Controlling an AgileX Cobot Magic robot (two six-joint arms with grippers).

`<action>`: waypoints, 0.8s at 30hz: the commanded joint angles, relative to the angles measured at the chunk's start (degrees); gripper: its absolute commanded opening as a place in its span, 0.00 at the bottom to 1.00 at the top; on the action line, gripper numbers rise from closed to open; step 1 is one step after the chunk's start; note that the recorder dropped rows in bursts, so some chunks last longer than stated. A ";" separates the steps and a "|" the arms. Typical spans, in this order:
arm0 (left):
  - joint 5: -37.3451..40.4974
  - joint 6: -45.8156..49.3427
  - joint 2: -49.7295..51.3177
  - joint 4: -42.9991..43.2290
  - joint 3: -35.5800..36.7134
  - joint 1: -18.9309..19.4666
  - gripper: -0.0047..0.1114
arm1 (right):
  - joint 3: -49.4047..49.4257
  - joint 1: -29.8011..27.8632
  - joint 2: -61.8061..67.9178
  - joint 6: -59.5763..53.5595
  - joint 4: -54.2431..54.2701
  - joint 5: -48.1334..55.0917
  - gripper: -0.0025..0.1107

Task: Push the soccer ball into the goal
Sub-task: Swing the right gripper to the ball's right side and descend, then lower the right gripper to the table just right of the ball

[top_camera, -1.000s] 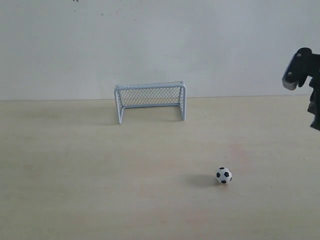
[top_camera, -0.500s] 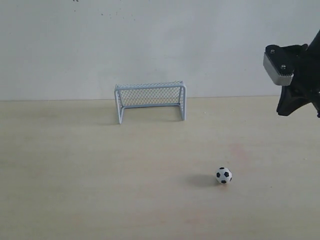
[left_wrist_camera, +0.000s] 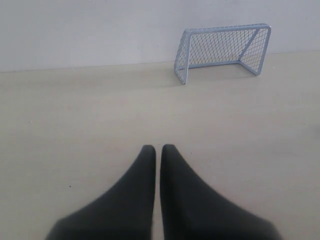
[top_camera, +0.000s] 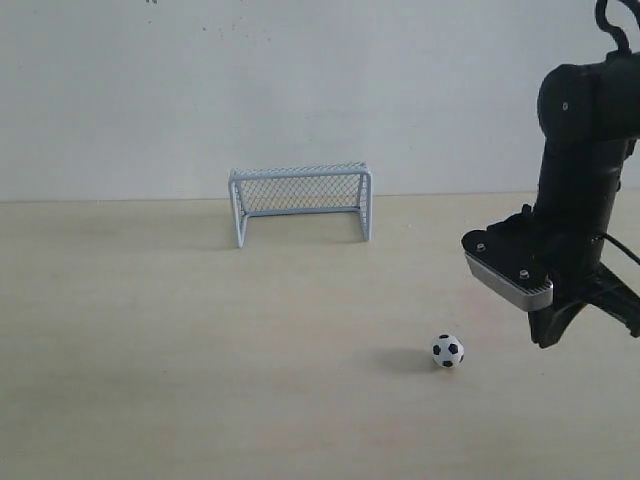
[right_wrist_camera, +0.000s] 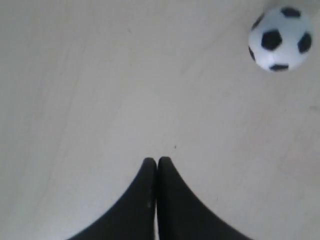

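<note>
Black right arm (top_camera: 580,180) low, near soccer ball (top_camera: 448,350)

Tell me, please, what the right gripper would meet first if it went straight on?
Probably the table: the shut right gripper points past the soccer ball, which lies off its line, though depth is unclear.

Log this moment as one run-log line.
stage: pre-push | right gripper: shut, near soccer ball, not touching | left gripper: shut, facing goal | soccer ball: outside goal, on open tabletop
</note>
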 commanded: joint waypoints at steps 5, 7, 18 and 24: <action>-0.13 -0.18 -0.22 -0.51 0.21 0.12 0.08 | 0.36 1.90 -0.43 -3.76 5.76 0.17 0.02; -0.13 -0.18 -0.22 -0.51 0.21 0.12 0.08 | 0.36 2.06 -0.31 -4.40 6.62 0.17 0.02; -0.13 -0.18 -0.22 -0.51 0.21 0.12 0.08 | 0.36 3.22 0.47 -8.63 8.98 0.17 0.02; -0.13 -0.18 -0.22 -0.51 0.21 0.12 0.08 | 0.36 3.59 3.02 -8.34 7.75 0.17 0.02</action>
